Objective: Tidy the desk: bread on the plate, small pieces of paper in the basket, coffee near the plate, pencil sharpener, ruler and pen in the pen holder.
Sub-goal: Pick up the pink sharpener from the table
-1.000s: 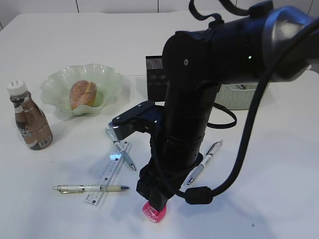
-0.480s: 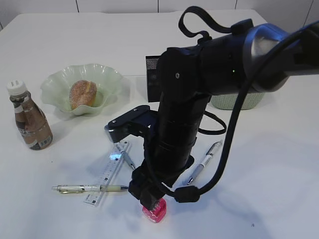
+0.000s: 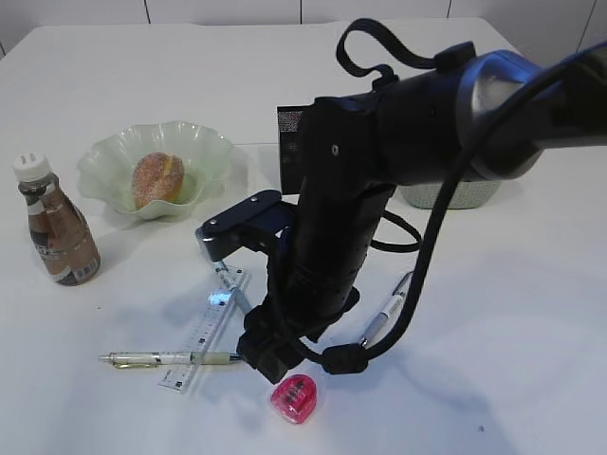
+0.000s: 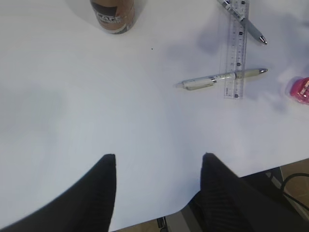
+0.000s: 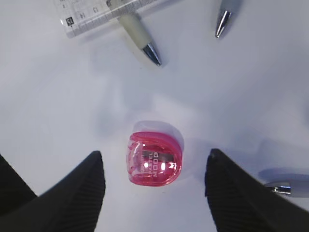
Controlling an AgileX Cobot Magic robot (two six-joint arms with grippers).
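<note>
Bread (image 3: 157,178) sits on the plate (image 3: 211,148) (done). Sharpener (image 5: 154,158), ruler (image 3: 203,331) and pens lie loose in front of it; right gripper (image 5: 153,184) spread wide, empty, over the sharpener.

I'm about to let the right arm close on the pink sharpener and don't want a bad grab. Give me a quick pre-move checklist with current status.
1. Right gripper open: ok.
2. Pink pencil sharpener centred between its fingers: ok.
3. Sharpener clear of the nearest pen tip and ruler: ok.
4. Gripper low enough to grasp: not yet.
5. Pen holder reachable and unblocked: cannot tell, the arm hides most of it.
6. Left gripper empty, away from the sharpener: ok.
</note>
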